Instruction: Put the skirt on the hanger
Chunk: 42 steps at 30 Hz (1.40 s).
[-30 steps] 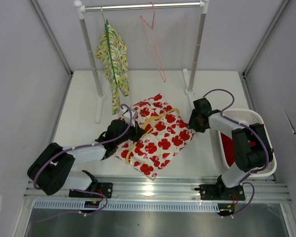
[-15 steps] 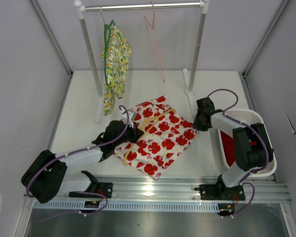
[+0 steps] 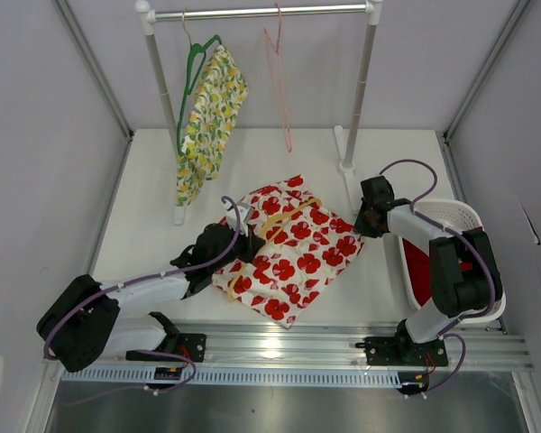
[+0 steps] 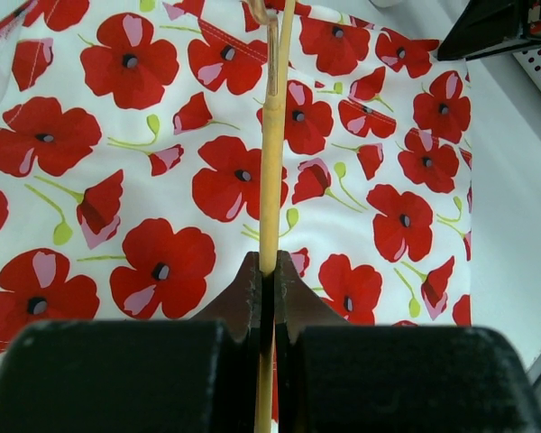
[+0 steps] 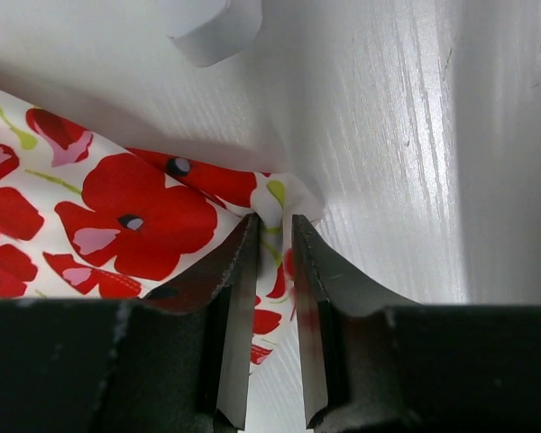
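The skirt (image 3: 293,248), white with red poppies, lies flat on the table. A yellow hanger (image 3: 279,225) lies across it. My left gripper (image 3: 249,245) is shut on the hanger's thin yellow bar (image 4: 272,162) over the skirt's left part (image 4: 162,180). My right gripper (image 3: 367,219) is partly open at the skirt's right corner (image 5: 272,209).
A clothes rail (image 3: 252,13) stands at the back with a green hanger carrying a lemon-print garment (image 3: 203,126) and a bare pink hanger (image 3: 279,81). The rail's right post foot (image 3: 346,162) is close behind my right gripper. A white basket (image 3: 451,262) holding something red stands at the right.
The skirt has shifted slightly to the right. My left gripper stayed in place with the hanger. The lemon-print garment swung up to the right.
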Available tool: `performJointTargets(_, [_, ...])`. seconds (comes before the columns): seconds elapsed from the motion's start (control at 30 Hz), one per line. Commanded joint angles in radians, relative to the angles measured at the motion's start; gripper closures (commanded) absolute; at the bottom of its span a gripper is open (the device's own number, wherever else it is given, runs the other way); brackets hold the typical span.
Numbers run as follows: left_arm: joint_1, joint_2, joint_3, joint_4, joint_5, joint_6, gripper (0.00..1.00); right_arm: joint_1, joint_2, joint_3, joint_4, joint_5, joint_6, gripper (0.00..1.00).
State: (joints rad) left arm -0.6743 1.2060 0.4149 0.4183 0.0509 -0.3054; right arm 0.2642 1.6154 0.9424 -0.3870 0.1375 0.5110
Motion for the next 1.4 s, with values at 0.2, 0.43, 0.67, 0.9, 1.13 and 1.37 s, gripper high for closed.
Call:
performJointTargets(0.2, [-0.071,-0.049,0.068,0.109,-0.184,0.011,1.00,-0.011,-0.080,-0.022,-0.012,0.010,-0.034,0.73])
performJointTargets(0.43, [-0.082,-0.195,0.122,-0.033,-0.184,0.038,1.00,-0.020,-0.118,0.007,-0.035,-0.015,-0.046,0.63])
performJointTargets(0.67, [-0.093,-0.283,0.283,-0.335,-0.223,0.054,1.00,-0.013,-0.198,0.110,-0.098,-0.067,-0.065,0.24])
performJointTargets(0.9, [-0.094,-0.281,0.527,-0.711,-0.319,0.031,1.00,-0.019,-0.285,0.229,-0.161,-0.091,-0.072,0.19])
performJointTargets(1.13, [-0.094,-0.287,0.714,-0.877,-0.400,0.038,1.00,-0.019,-0.319,0.305,-0.193,-0.110,-0.072,0.19])
performJointTargets(1.37, [-0.093,-0.209,0.880,-0.883,-0.502,0.144,1.00,-0.019,-0.341,0.348,-0.210,-0.124,-0.080,0.19])
